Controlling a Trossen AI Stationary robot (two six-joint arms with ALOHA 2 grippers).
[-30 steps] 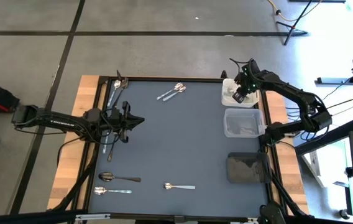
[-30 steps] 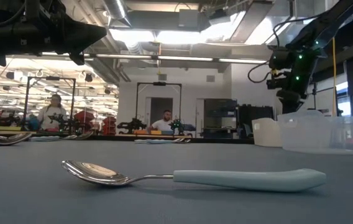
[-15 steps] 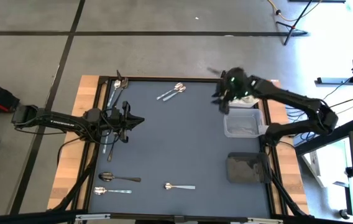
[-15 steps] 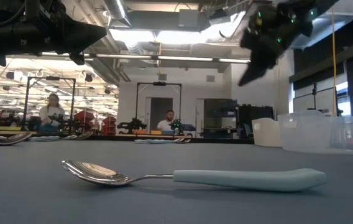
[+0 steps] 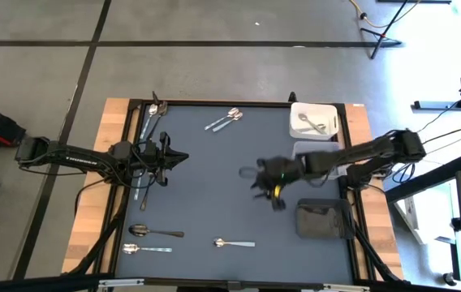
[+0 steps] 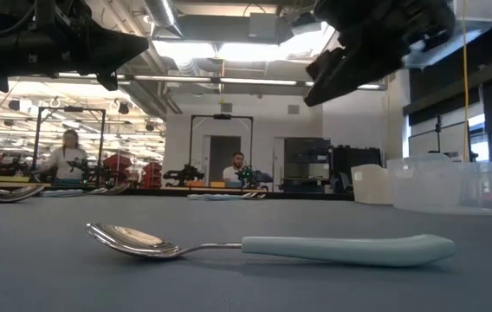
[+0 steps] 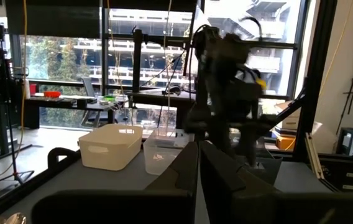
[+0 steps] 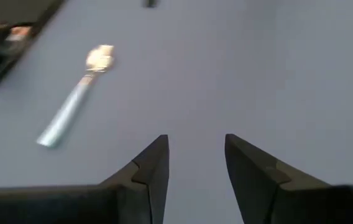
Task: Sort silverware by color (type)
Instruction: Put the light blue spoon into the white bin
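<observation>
The silverware lies scattered on the dark mat: a pair [image 5: 226, 119] at the far middle, several pieces [image 5: 152, 113] at the far left, two spoons [image 5: 151, 232] at the near left, and a pale-handled spoon [image 5: 234, 242] [image 6: 272, 247] [image 8: 74, 107] near the front edge. More pieces lie in the white bin [image 5: 328, 109]. My right gripper [image 5: 261, 180] [image 8: 195, 146] hovers open above the mat's middle, nothing between its fingers. My left gripper [image 5: 170, 156] [image 7: 198, 168] waits shut at the left, above the mat.
Along the right edge stand the white bin at the far end, a clear bin [image 5: 305, 148] partly under my right arm, and a dark bin [image 5: 324, 219] nearest the front. Bare mat [image 5: 214, 186] lies between the two grippers.
My right gripper has swung from above the white bin at the far right toward the table's left and near edge, out over the mat's middle, turning as it went. My left arm has kept still.
</observation>
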